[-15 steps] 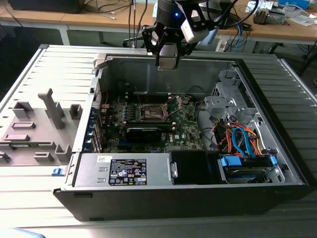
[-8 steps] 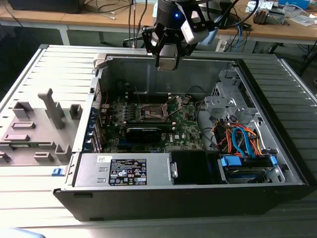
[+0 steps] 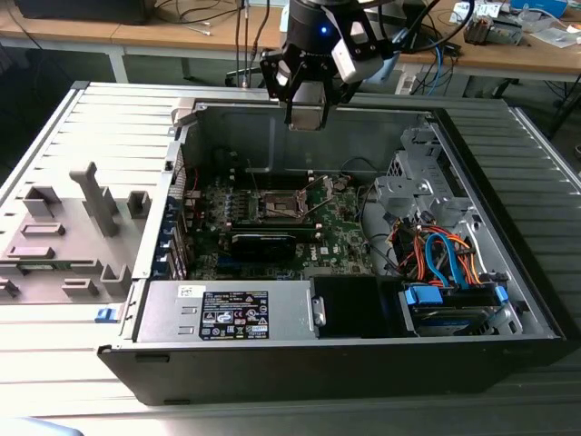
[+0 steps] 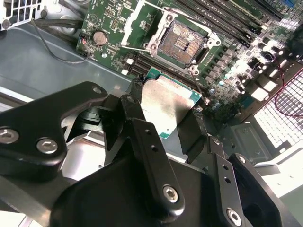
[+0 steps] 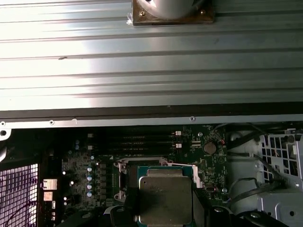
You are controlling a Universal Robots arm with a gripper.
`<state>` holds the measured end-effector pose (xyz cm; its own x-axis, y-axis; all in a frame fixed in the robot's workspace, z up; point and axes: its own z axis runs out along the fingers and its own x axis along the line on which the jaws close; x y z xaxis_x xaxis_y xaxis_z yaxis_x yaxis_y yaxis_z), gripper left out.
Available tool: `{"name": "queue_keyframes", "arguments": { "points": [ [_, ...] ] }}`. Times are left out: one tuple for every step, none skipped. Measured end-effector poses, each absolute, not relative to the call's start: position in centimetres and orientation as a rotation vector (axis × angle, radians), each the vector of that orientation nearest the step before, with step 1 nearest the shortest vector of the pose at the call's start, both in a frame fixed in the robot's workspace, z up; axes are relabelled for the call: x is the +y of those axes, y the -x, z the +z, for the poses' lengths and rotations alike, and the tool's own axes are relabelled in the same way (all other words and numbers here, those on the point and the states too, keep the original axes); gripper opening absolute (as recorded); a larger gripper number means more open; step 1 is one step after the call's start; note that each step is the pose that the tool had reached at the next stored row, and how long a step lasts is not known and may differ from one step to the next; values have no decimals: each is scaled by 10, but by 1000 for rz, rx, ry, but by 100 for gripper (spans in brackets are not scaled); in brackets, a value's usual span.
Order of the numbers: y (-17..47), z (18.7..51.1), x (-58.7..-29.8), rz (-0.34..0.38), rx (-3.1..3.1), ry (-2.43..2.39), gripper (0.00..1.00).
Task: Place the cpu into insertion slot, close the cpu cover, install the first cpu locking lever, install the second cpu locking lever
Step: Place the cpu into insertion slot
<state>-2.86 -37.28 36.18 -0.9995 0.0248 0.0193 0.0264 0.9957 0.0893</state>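
- Gripper (image 4: pixel 166 105): black metal, with its fingers (image 4: pixel 191 135) clamped on opposite edges of the cpu (image 4: pixel 163 111).
- Cpu: a flat square chip with a dull silver-grey lid on a green rim. In the exterior view it hangs over the far wall of the computer case (image 3: pixel 508 272), apart from the board.
- Insertion slot (image 4: pixel 182 43): a dark square socket in a silvery border, bare, with nothing over it.
- Cpu cover (image 4: pixel 137 26): a thin silvery frame with a square window, tilted up beside the slot.
- Motherboard (image 4: pixel 113 23): green, studded with small parts, with a round coin battery (image 4: pixel 99 38) near its edge.
- Memory slots (image 4: pixel 227 19): long, narrow and black, running just beside the slot.
- Black card (image 3: pixel 263 243): rectangular, set near the slot on its near side.
- Power supply (image 3: pixel 227 313): a grey metal box with a label, against the near wall.
- Cables (image 3: pixel 436 250): a tangle of orange and blue on the exterior view's right.
- Grey plastic tray (image 3: pixel 64 236): moulded, lying outside the case on the exterior view's left.
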Motion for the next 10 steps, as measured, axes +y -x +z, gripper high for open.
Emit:
{"name": "queue_keyframes", "arguments": {
  "points": [
    [29, 362, -373, -140, -3120, 40, 55],
    [29, 362, -373, -140, -3120, 40, 55],
    [29, 362, -373, -140, -3120, 40, 55],
    [29, 361, -374, -140, -3120, 40, 55],
    [29, 361, -374, -140, -3120, 40, 55],
    [29, 361, -374, -140, -3120, 40, 55],
    [29, 361, -375, -140, -3120, 40, 55],
    [29, 361, -375, -140, -3120, 40, 55],
    [29, 361, -375, -140, -3120, 40, 55],
    [29, 361, -376, -140, -3120, 40, 55]
  ]
}}
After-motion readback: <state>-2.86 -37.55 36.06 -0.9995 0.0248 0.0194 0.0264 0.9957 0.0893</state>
